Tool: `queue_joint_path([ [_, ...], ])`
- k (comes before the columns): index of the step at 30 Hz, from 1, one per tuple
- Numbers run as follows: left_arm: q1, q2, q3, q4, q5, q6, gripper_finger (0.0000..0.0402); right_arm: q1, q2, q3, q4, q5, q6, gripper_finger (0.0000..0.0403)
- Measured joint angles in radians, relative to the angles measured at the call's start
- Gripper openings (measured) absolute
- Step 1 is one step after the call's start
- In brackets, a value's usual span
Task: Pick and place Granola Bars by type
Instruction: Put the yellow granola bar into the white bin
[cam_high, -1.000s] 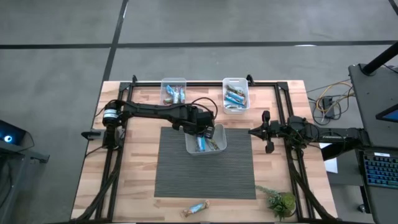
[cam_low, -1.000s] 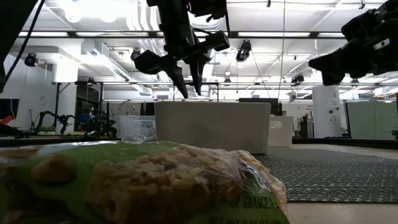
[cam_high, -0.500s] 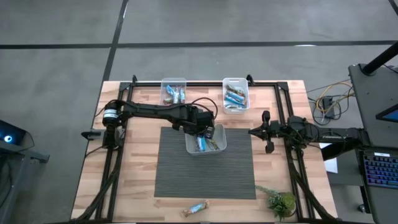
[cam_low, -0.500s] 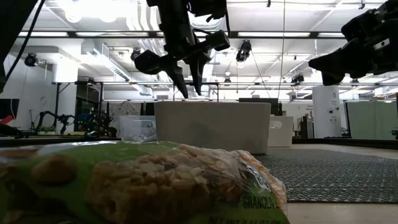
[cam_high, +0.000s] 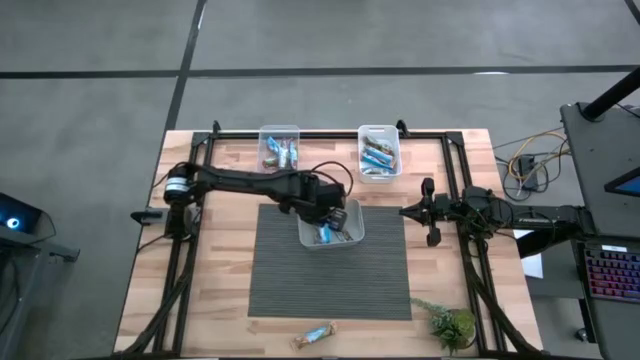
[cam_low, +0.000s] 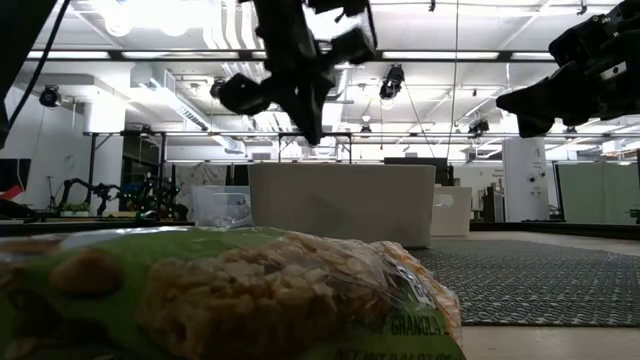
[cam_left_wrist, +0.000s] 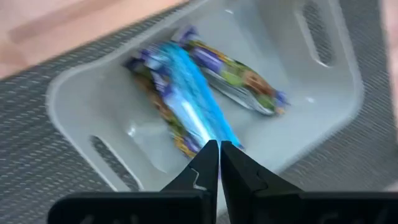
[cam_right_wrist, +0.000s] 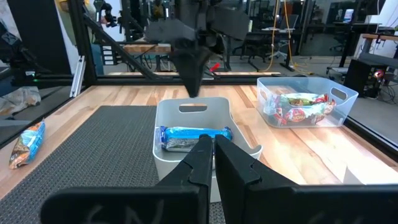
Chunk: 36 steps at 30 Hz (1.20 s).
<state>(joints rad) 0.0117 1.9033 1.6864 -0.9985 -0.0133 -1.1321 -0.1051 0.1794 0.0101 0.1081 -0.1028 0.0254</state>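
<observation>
Left wrist view only: shiny blue wrapped granola bar (cam_left_wrist: 198, 115) lying across multicoloured bars in white rectangular plastic tub (cam_left_wrist: 323, 118). Hovering above, left gripper (cam_left_wrist: 219, 148), fingers pressed together, empty. Waiting beside mat, right gripper (cam_high: 408, 211), likewise closed.

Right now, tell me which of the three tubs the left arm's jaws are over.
The centre tub on the grey mat, holding loose bars. The left gripper hangs above it, jaws shut; the other two tubs sit along the table's far edge.
</observation>
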Motion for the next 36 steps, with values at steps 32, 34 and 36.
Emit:
queue_joint_path([
  [32, -0.485, 0.002, 0.241, 0.118, 0.028, 0.369, 0.0000, 0.000, 0.000, 0.000, 0.000, 0.000, 0.000, 0.0009],
  [34, -0.515, 0.002, 0.241, 0.119, 0.028, 0.415, 0.0000, 0.000, 0.000, 0.000, 0.000, 0.000, 0.000, 0.0009],
  [36, -0.542, 0.002, 0.240, 0.119, 0.028, 0.431, 0.0000, 0.000, 0.000, 0.000, 0.000, 0.000, 0.000, 0.0009],
])
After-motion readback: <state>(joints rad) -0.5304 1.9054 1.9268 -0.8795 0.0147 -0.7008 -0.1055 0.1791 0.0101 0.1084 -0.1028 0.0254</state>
